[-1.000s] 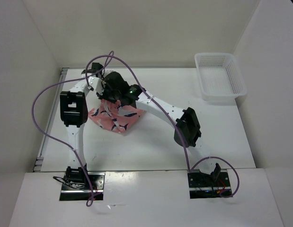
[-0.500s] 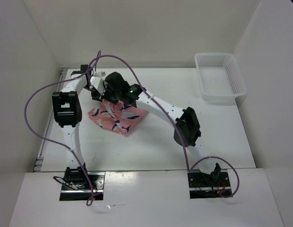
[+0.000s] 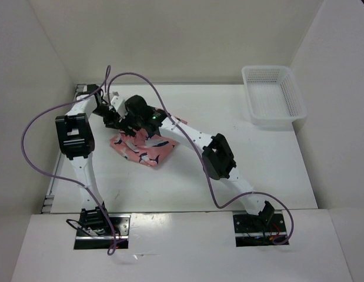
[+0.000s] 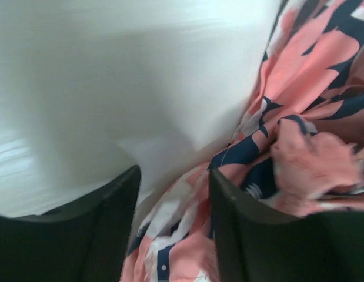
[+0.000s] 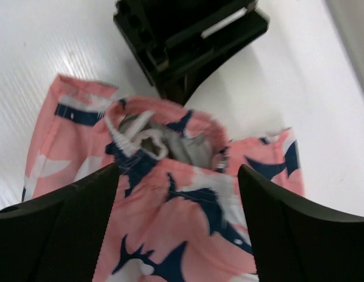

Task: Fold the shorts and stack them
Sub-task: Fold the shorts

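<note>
The salmon-pink shorts (image 3: 144, 149) with navy-and-white shapes lie bunched in a folded heap on the white table, left of centre. My right gripper (image 3: 134, 124) hangs just above their far edge, open wide. In the right wrist view its fingers (image 5: 58, 235) straddle the waistband and white drawstring of the shorts (image 5: 182, 223) without touching them. My left gripper (image 3: 111, 117) sits low at the heap's far-left corner. It is open, and a loose edge of the shorts (image 4: 299, 117) runs between its fingers (image 4: 105, 229), unclamped. Its black body, the left gripper (image 5: 187, 41), shows beyond the shorts.
A white perforated basket (image 3: 273, 94) stands at the far right corner of the table (image 3: 229, 117). White walls close in the left, back and right sides. Purple cables loop over the left arm and near the right base.
My right gripper has opened and let go of the shorts, which settled flatter. Both arms shifted left, the left gripper drawing back toward the far-left corner.
</note>
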